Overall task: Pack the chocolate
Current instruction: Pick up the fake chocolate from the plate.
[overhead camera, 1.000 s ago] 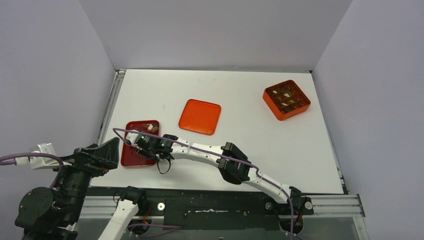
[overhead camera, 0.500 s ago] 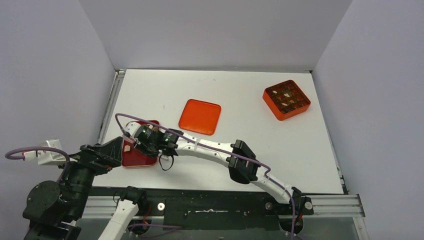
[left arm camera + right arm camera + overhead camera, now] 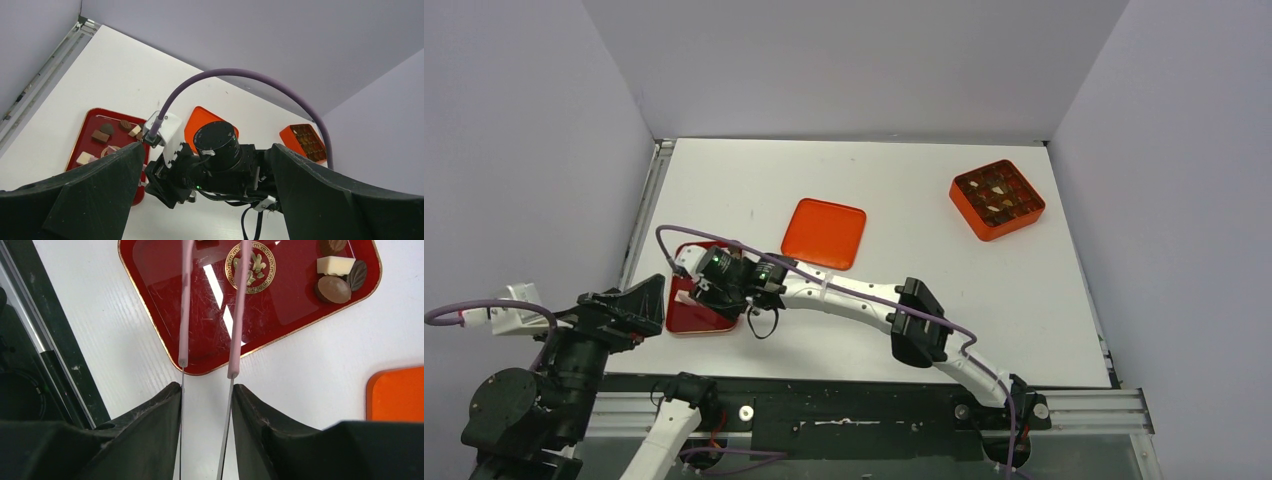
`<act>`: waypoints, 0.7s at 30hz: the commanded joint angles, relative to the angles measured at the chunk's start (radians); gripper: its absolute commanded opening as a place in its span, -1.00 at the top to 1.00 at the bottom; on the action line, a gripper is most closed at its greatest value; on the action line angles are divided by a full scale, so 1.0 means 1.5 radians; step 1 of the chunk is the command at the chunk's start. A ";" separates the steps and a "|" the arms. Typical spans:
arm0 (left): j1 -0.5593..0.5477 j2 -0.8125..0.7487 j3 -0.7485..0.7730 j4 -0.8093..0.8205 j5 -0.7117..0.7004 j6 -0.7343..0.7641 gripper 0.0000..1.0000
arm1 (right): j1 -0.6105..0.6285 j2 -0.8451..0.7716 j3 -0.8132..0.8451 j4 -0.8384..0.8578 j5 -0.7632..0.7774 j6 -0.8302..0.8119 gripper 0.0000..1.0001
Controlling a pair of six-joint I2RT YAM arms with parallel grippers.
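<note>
over the red tray at the near left of the worktop, your right pincer is clamped on the pink tongs. their two arms stand apart and point straight ahead toward the tray's gold emblem, tips out of view. your left pincer gapes wide, empty. some of the chocolate sits clustered in one tray corner, right of the tongs; the brown oval's long axis runs crosswise to them. this looks like the pick-up step: swing right, straddle one piece, squeeze, then carry it to the orange box, well apart.
</note>
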 commanded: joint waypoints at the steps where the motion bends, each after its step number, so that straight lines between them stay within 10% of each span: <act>1: -0.004 0.007 0.027 0.010 -0.013 0.018 -0.95 | 0.000 0.001 0.052 -0.001 -0.009 -0.040 0.22; 21: -0.006 0.009 0.022 0.017 -0.020 0.021 -0.95 | -0.008 0.095 0.115 0.075 0.003 -0.145 0.23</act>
